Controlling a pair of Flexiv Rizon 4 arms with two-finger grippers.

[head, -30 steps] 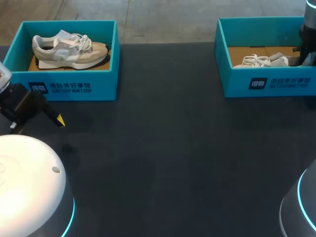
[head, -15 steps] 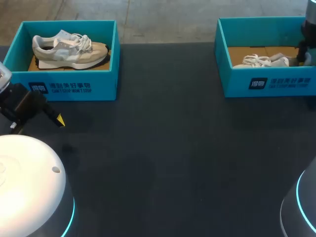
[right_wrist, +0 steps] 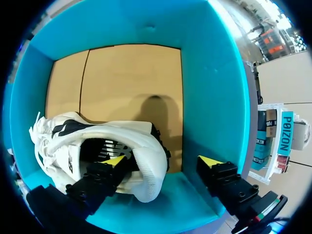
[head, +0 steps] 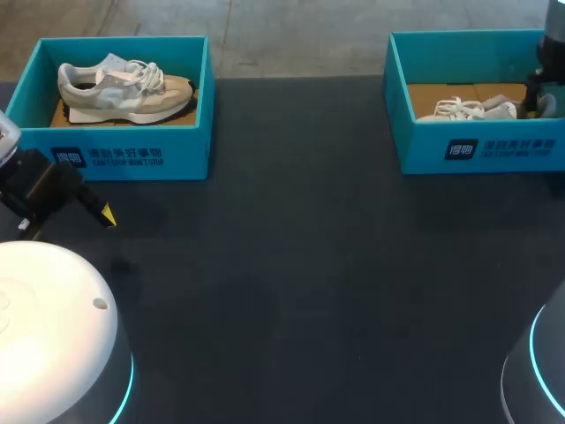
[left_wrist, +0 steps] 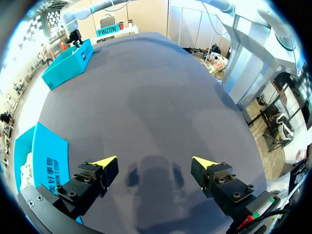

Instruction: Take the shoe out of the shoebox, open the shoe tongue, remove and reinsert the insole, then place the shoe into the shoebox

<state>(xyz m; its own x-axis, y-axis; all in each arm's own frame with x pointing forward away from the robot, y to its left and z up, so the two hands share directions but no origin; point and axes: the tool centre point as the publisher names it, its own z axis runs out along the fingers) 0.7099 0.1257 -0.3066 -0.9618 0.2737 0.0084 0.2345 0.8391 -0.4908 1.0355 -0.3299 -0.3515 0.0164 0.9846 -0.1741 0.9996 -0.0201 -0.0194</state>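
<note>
A white shoe [head: 468, 109] stands upright on the cardboard floor of the right teal shoebox [head: 477, 146]. My right gripper [head: 540, 93] is down inside that box at the shoe's heel end. In the right wrist view the gripper [right_wrist: 162, 161] stands open. One fingertip [right_wrist: 114, 160] sits inside the mouth of the white shoe [right_wrist: 97, 141], and the other is apart from the heel, near the box wall [right_wrist: 214, 97]. My left gripper [left_wrist: 155, 165] hangs open over bare table beside the left shoebox [left_wrist: 46, 161], holding nothing.
The left teal shoebox [head: 132, 155] at the back left holds a beige and grey shoe [head: 124, 88], upright. My left gripper [head: 97, 212] is just in front of it. Dark table [head: 291, 265] stretches between the two boxes.
My right gripper's fingers have spread wide, letting go of the white shoe's heel, and the arm has shifted slightly in the box. The left arm has not moved.
</note>
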